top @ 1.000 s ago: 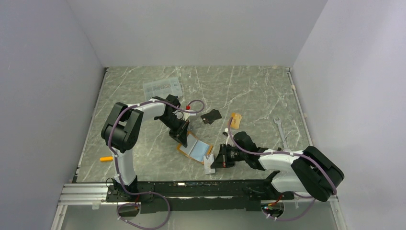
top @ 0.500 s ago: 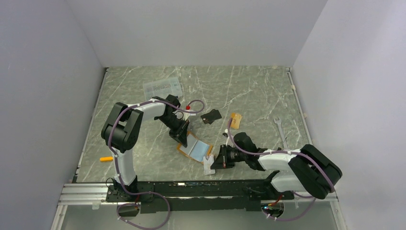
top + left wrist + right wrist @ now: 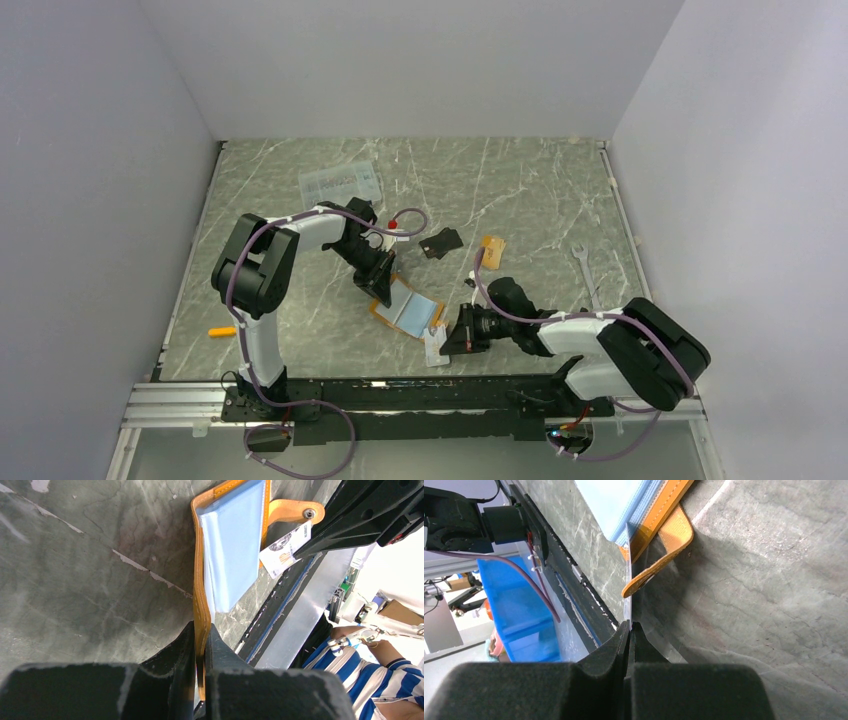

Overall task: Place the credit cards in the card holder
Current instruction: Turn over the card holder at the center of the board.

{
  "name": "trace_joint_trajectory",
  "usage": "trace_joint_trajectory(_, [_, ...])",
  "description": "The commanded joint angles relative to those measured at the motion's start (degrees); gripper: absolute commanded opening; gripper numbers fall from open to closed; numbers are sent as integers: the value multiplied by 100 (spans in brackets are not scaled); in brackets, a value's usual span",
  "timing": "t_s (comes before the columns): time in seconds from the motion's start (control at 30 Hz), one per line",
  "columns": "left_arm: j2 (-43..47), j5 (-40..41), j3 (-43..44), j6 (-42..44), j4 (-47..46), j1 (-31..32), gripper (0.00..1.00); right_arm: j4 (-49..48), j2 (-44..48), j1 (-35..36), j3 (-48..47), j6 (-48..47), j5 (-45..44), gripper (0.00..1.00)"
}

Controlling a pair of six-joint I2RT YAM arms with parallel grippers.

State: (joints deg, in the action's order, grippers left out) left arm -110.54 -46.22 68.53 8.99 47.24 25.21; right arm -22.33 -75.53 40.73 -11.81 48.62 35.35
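At right wrist: right gripper pinches whitish card edge-on; left wrist shows its print | left gripper clamps card holder | black card lies beyond

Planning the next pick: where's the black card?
Top view: the black card lies centrally, beyond the open card holder, left of an orange card.

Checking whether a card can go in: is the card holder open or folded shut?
Open: the card holder is spread out, pale blue inside facing up, snap tab unfastened.
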Motion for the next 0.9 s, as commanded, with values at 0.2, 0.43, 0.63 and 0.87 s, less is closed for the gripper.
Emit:
trace_joint_trajectory(0.2, [-14,-133,147,147,21,12,0,-103,-47,24,-159,-137,-20,0])
trace_joint_trajectory(0.43, [-20,-112,152,147,30,16,0,77,160,23,-265,-235,-44,0])
trace_joint_trajectory(0.63, [-42,-124,160,148,39,13,0,165,273,23,-354,-301,-51,0])
trace_joint_trajectory(0.87, [-34,-111,178,138,52,18,0,49,245,23,-450,-282,15,0])
